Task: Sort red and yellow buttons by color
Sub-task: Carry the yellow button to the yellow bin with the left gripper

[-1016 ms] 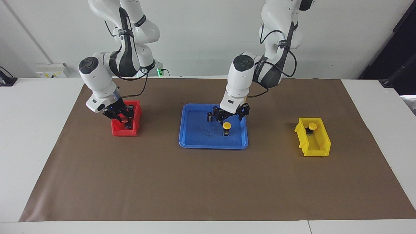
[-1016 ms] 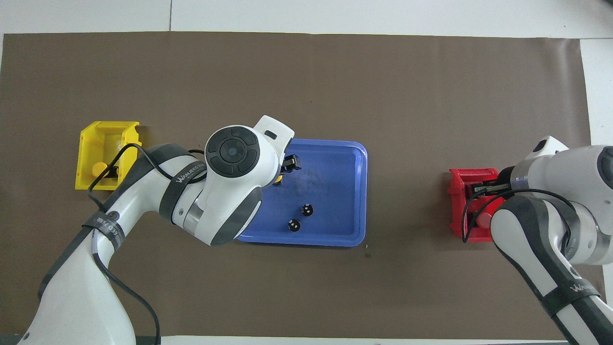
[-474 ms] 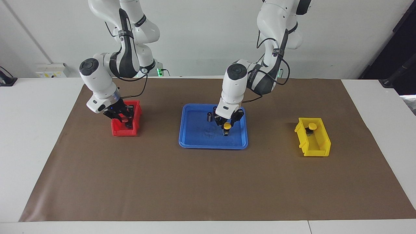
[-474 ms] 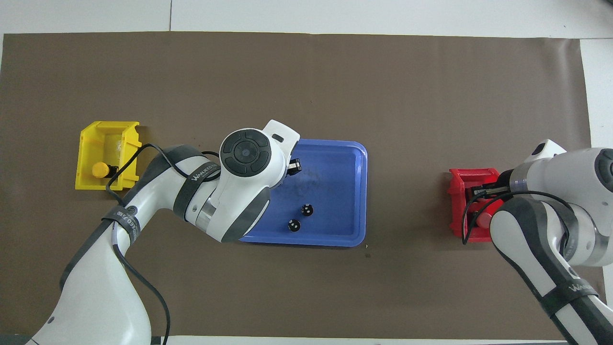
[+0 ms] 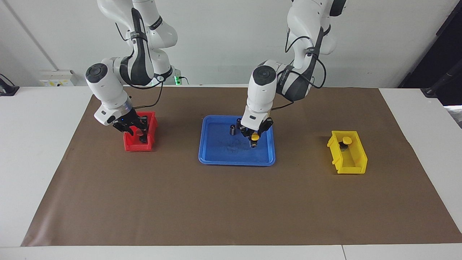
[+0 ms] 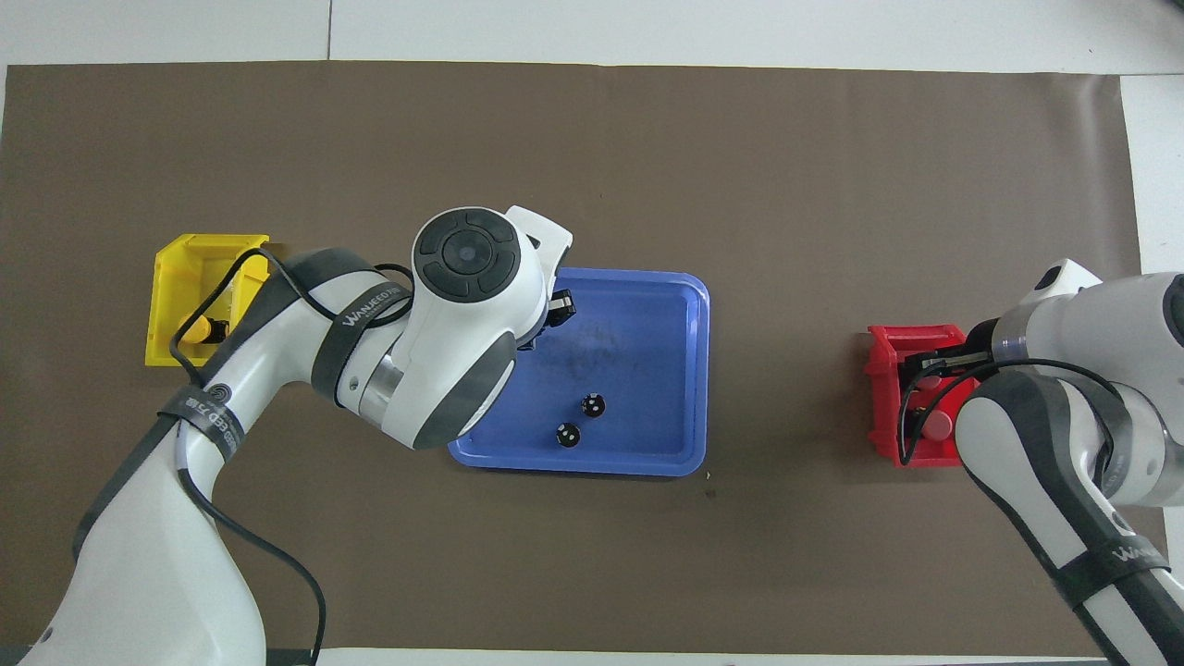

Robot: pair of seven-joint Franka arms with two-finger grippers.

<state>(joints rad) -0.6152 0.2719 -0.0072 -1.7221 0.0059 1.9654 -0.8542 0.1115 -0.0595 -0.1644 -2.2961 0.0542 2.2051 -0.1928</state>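
My left gripper is over the blue tray, shut on a yellow button and holding it just above the tray floor. In the overhead view my left wrist hides that button. The other yellow button lies in the yellow bin, and shows in the overhead view too. My right gripper is open over the red bin. Two red buttons lie in that bin. I see both red caps.
Two dark capless cylinders stand in the blue tray on the side nearer to the robots. A brown mat covers the table. The yellow bin is at the left arm's end, the red bin at the right arm's end.
My left gripper came down over the yellow button in the tray, closed on it and raised it slightly. My right gripper opened a little over the red bin.
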